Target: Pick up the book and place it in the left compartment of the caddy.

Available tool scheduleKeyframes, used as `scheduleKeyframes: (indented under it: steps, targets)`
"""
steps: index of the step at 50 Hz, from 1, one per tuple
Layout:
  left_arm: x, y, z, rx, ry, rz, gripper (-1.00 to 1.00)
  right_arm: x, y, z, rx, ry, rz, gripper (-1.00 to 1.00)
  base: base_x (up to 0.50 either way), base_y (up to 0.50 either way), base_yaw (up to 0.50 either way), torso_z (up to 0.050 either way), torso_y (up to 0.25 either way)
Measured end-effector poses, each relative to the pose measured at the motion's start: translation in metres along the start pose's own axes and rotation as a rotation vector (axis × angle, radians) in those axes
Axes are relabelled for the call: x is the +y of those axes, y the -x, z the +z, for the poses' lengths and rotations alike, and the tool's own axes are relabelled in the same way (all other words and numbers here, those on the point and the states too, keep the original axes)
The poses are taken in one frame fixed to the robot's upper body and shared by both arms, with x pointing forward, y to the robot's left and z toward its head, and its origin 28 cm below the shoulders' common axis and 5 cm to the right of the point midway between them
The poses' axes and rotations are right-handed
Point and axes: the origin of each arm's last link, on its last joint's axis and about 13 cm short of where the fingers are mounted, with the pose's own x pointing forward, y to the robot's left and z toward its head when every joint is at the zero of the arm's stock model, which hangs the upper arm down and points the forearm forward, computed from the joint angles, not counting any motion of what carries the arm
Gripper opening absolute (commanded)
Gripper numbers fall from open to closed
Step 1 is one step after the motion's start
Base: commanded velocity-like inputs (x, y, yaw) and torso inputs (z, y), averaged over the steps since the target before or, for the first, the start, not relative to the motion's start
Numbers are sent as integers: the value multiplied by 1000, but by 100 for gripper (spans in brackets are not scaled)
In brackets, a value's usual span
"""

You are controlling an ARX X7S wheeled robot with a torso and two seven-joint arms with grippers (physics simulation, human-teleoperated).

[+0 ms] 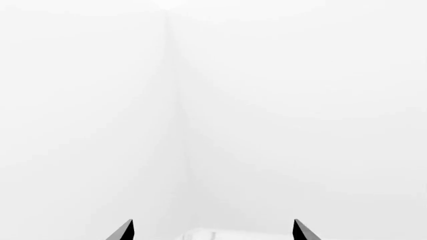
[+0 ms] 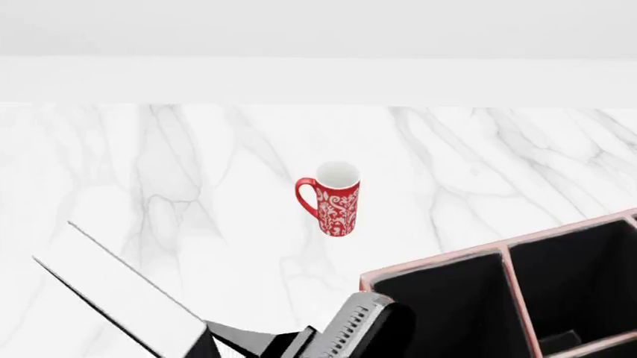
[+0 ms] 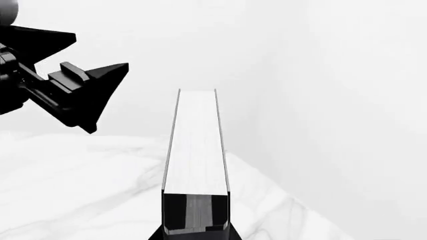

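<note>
left wrist: left gripper tips apart, holding nothing, blank wall ahead | head: book tilted above worktop at 8 o'clock of caddy | right wrist: right gripper clamped on book's end; stiff, likely heavy, slick covers; grip near one end.

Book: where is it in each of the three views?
Head view: the book is at lower left, tilted, page edges up, above the marble table.
Right wrist view: centre, seen edge-on, clamped in the right gripper.
Left wrist view: not in it.
Shared landmark: the marble table, in the head and right wrist views.
</note>
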Motion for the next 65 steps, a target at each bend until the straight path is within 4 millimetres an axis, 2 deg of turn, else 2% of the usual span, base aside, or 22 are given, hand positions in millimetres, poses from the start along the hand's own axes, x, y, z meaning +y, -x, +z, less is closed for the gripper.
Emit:
scheduleKeyframes:
  steps: [23, 35, 50, 65]
  targets:
    - [0, 0, 0, -4, 4, 3, 100, -1, 25, 50, -89, 43, -264, -100, 0, 0, 0, 0, 1]
    - [0, 0, 0, -6, 4, 3, 100, -5, 42, 65, -101, 54, -399, -100, 0, 0, 0, 0, 1]
    - [0, 0, 1, -6, 3, 0, 100, -9, 70, 73, -90, 67, -564, -100, 0, 0, 0, 1, 1]
    - [-2, -1, 1, -5, 2, -6, 100, -11, 94, 68, -56, 52, -673, -100, 0, 0, 0, 0, 1]
